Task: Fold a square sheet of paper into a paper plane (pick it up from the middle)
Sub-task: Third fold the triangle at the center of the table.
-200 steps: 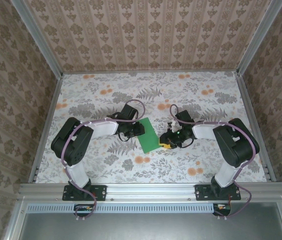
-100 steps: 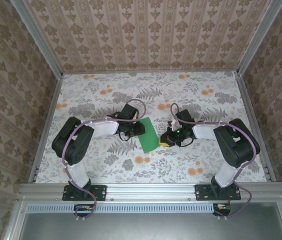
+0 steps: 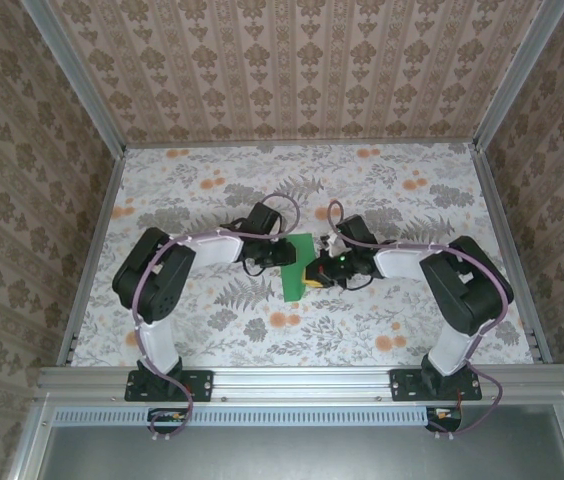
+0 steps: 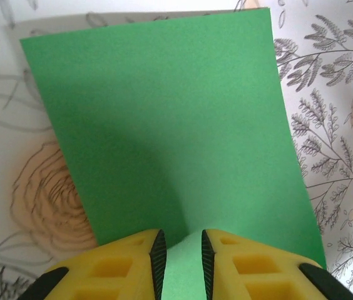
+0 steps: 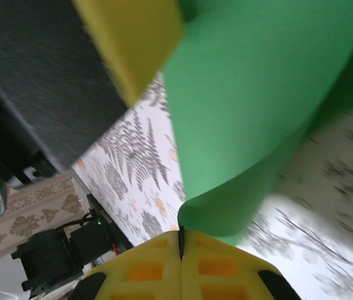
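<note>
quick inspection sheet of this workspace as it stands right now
surface: floral-print table, flat
job's things: green square sheet of paper, curled up off the table between the two pincers; no plane folded yet
clutter: nothing seen
pincers: left pincer part open over a raised ridge of the sheet; right pincer shut on a curled edge of it
cables: lilac cables loop along both arms
surroundings: patterned walls on three sides, metal rail at the near edge
</note>
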Motion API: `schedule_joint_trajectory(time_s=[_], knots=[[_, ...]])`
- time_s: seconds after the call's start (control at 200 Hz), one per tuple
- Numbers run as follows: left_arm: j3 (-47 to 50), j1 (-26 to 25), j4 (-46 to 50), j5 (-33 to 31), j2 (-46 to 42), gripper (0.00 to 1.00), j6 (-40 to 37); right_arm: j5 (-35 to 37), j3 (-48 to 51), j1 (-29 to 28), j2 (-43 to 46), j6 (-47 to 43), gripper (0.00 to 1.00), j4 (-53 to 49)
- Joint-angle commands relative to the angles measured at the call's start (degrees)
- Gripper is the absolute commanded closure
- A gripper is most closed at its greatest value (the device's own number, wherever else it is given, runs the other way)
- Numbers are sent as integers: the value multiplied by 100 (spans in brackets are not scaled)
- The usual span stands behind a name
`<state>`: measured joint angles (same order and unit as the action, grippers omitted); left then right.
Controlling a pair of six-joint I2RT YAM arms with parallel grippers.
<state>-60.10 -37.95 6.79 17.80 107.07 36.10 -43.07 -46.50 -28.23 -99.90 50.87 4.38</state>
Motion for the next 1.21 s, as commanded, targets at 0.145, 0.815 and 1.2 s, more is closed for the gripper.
schedule_joint_trajectory(time_s=[0.145, 0.815, 1.2], knots=[[-204, 7, 258, 96, 36, 73, -388, 591, -324, -96, -367, 452, 98, 568], [-449, 236, 227, 347, 268, 85, -174, 936, -245, -95, -656, 992, 98, 1108], [-415, 236, 366, 268, 451, 89, -131, 883, -385, -60, -859, 956, 97, 1085]])
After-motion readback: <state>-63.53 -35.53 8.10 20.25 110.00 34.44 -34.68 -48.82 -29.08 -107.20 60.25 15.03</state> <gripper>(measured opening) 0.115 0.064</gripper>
